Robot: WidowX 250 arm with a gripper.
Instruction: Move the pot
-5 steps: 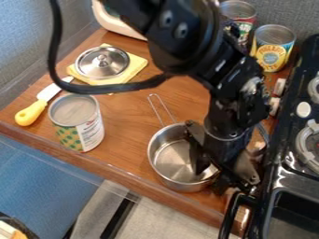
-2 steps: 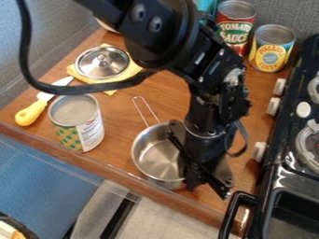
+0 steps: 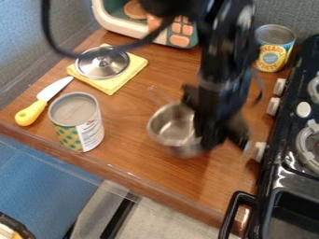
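We see the pot blurred, partly covered.
We lose its right side behind the blurred arm; the top edge cuts off the arm and the toy appliance, the right edge the stove.

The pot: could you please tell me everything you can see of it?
The pot is round, open-topped and silver, apparently metal. Its thin looped handle points toward the view's upper left, and its visible inside looks empty. It is right of the green-spotted can. The gripper hides its right side; it is gripped, but whether it is lifted, I cannot tell.
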